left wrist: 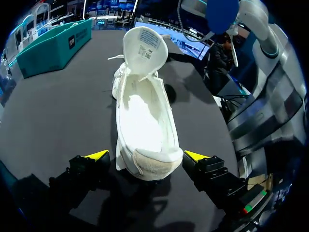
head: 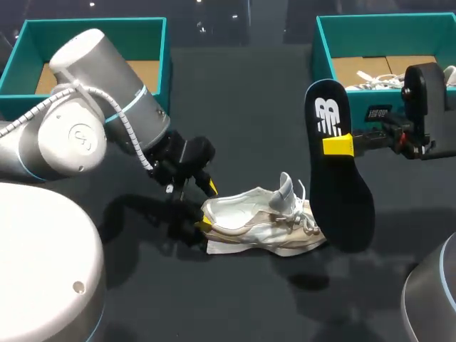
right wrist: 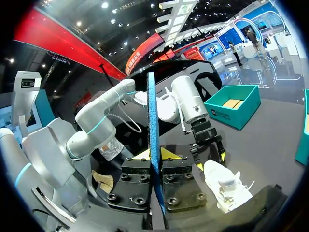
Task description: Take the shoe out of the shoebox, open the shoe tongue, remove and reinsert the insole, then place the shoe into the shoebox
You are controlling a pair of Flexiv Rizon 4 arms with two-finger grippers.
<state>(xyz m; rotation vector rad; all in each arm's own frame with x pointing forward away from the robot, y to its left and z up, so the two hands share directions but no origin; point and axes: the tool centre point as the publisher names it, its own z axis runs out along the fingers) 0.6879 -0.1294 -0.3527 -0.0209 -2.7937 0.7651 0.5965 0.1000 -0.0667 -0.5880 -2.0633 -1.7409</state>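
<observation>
**Kid:** What is under everything?

**Me:** A dark, flat table (head: 249, 306). It is almost black, and my things throw soft shadows on it.

**Kid:** How many boxes are on it?

**Me:** Two. Both are blue-green with brown floors. The left box (head: 21, 68) sits at the far left. The right box (head: 322, 50) sits at the far right, and a white thing (head: 374, 80) with laces lies in it. I cannot tell just what it is.

**Kid:** How many shoes are out on the table?

**Me:** One. The shoe (head: 260, 222) is white and lies in the middle, nearer than the boxes. Its heel points left and its toe points right. Its tongue (head: 286, 187) stands up.

**Kid:** And how many insoles?

**Me:** One. The insole (head: 335, 171) is black on one side and blue on the other. It is up in the air, standing on end, just right of the shoe's toe.

**Kid:** How many grippers do you have?

**Me:** Two. My left gripper (left wrist: 146, 157) is down at the heel and spread wide, with one yellow tip on each side of it. The tips sit very close to the heel, but I see a small gap on one side. My right gripper (right wrist: 153, 157) comes in from the right and pinches the insole between both fingers.
</observation>
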